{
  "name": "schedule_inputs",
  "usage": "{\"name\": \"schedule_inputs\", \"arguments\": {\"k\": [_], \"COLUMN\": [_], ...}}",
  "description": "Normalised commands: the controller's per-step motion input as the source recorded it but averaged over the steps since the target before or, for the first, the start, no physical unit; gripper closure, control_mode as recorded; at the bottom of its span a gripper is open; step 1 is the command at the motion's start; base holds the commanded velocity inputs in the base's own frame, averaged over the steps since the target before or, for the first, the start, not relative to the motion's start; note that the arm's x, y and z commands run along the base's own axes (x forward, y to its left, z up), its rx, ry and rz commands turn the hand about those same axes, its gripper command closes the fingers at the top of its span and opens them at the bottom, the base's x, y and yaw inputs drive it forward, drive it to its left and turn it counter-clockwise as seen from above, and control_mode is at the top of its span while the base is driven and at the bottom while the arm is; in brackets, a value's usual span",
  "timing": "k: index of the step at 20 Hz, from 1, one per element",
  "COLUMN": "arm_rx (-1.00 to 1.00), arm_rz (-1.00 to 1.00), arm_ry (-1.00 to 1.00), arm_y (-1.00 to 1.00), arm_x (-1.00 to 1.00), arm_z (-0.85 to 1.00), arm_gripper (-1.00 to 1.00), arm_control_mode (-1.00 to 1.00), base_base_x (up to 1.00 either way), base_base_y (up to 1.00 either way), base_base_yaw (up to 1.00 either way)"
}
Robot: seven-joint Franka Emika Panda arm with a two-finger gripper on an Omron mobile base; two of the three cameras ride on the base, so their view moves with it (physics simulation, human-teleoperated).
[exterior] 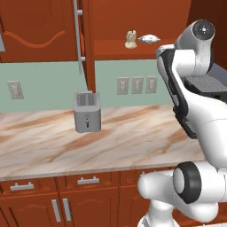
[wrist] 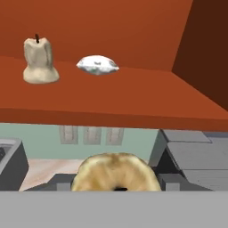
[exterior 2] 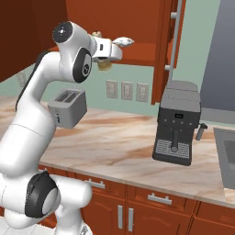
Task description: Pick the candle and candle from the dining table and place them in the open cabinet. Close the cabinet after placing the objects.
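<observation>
The claw (exterior 2: pixel 106 58) is raised in front of the open cabinet (exterior: pixel 133 17), clenched on the squat tan-yellow candle (wrist: pixel 116 173), which sits between its tips just below the front edge of the cabinet shelf (wrist: pixel 133 100). In the right base view that candle (exterior 2: pixel 105 65) hangs under the white hand, close to the shelf's front lip. The pale cream candle (wrist: pixel 40 60) stands upright on the shelf toward its left end, its dark wick up, and a grey-white oblong object (wrist: pixel 97 65) lies just beside it to the right, apart from it. In the left base view both rest on the shelf, the cream candle (exterior: pixel 131 39) left of the oblong object (exterior: pixel 148 39). Below, a toaster (exterior: pixel 87 111) stands on the marble bench (exterior: pixel 111 142) near its back edge, and a coffee machine (exterior 2: pixel 177 122) stands farther right.
</observation>
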Motion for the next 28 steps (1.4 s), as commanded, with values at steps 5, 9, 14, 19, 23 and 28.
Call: {"name": "schedule_inputs", "arguments": {"k": [5, 9, 14, 19, 23, 28], "arm_rx": [0.0, 0.0, 0.0, 0.0, 0.0, 0.0], "arm_rz": [0.0, 0.0, 0.0, 0.0, 0.0, 0.01], "arm_ry": [0.0, 0.0, -0.01, -0.07, -0.04, 0.0], "arm_y": [0.0, 0.0, 0.0, -0.02, -0.02, -0.01], "arm_x": [0.15, 0.09, 0.14, 0.08, 0.14, 0.26], "arm_z": [0.13, 0.05, 0.02, 0.21, 0.07, -0.04], "arm_gripper": [1.0, 1.0, 1.0, 1.0, 1.0, 1.0], "arm_control_mode": [-1.0, -1.0, -1.0, -1.0, -1.0, -1.0], "base_base_x": [0.0, 0.0, 0.0, 0.0, 0.0, 0.0], "base_base_y": [0.0, 0.0, 0.0, 0.0, 0.0, 0.0], "base_base_yaw": [0.0, 0.0, 0.0, 0.0, 0.0, 0.0]}}
